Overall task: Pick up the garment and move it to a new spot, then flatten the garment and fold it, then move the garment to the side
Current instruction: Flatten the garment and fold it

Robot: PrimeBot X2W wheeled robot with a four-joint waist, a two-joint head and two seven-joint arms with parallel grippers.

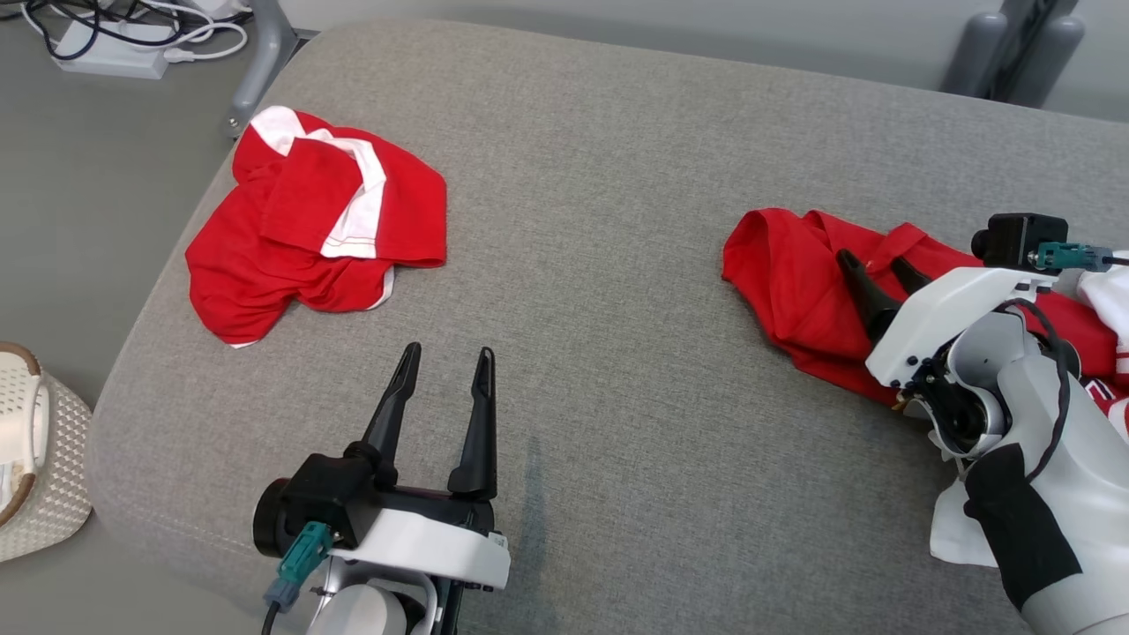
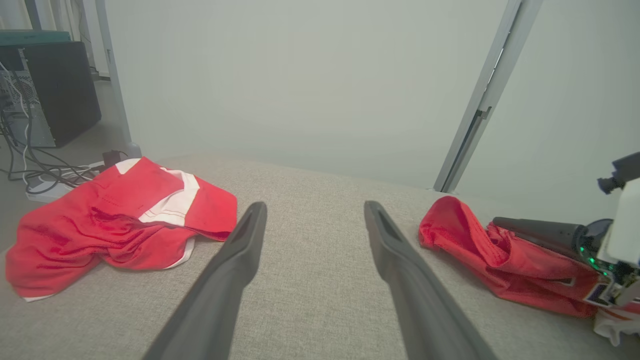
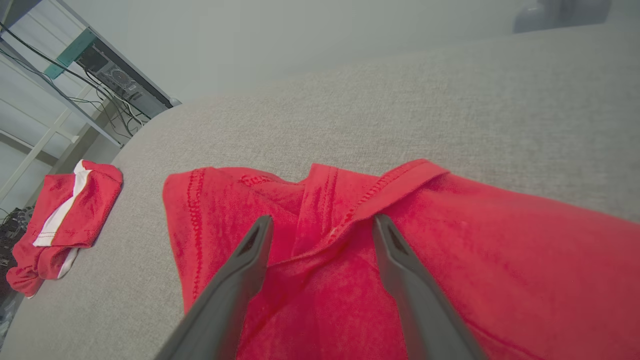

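red garment [image 1: 785, 273], second garment [image 1: 309, 225] far left, basket [image 1: 53, 481]

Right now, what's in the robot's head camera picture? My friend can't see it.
The robot's open right claw hovers over a crumpled red garment on the right of a grey cushioned surface. Its open left claw hovers above bare fabric, and a red-and-white garment lies at the far left.

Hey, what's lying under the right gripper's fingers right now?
The right gripper, open, sits over a crumpled red garment, its fingers straddling a stitched hem fold. The grey cushion shows around the cloth; whatever lies beneath the cloth is covered.
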